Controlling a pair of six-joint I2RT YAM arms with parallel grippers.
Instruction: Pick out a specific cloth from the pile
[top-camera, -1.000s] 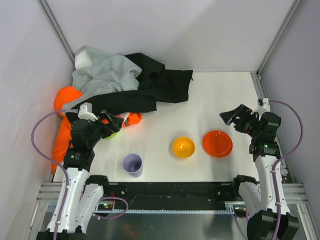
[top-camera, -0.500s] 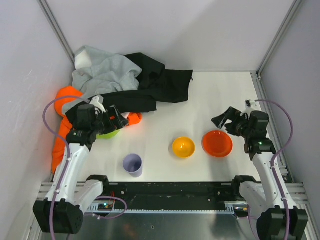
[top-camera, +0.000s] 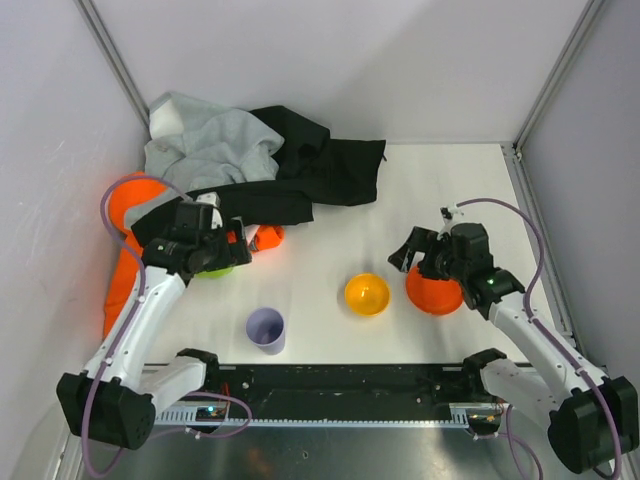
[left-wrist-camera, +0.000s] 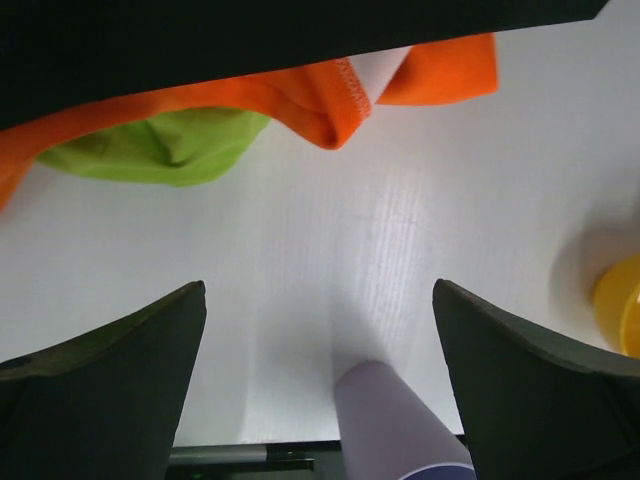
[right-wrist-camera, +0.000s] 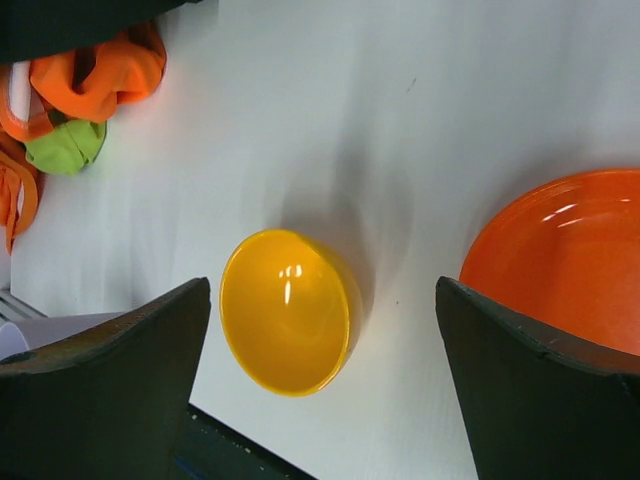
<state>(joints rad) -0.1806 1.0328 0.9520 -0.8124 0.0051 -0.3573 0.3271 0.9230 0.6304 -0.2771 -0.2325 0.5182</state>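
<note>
The pile (top-camera: 240, 165) of grey, black and orange garments lies at the back left. Only a small fold of the lime-green cloth (top-camera: 215, 269) shows, under the orange garment at the pile's near edge; the rest is hidden. It also shows in the left wrist view (left-wrist-camera: 160, 146) and in the right wrist view (right-wrist-camera: 66, 146). My left gripper (top-camera: 232, 246) is open and empty, hovering right beside the green fold; in its own view (left-wrist-camera: 320, 292) the jaws stand wide apart. My right gripper (top-camera: 407, 250) is open and empty over the table between the bowls; in its own view (right-wrist-camera: 325, 288) the jaws are also wide.
A lilac cup (top-camera: 265, 329) stands near the front edge, just in front of my left gripper (left-wrist-camera: 400, 420). A yellow bowl (top-camera: 367, 294) and an orange bowl (top-camera: 437, 292) sit at the front right. Frame posts and side walls bound the table.
My left gripper lowered and turned by the pile's near edge. My right arm swung left and now reaches over the orange bowl toward the yellow bowl. Both stayed open.
</note>
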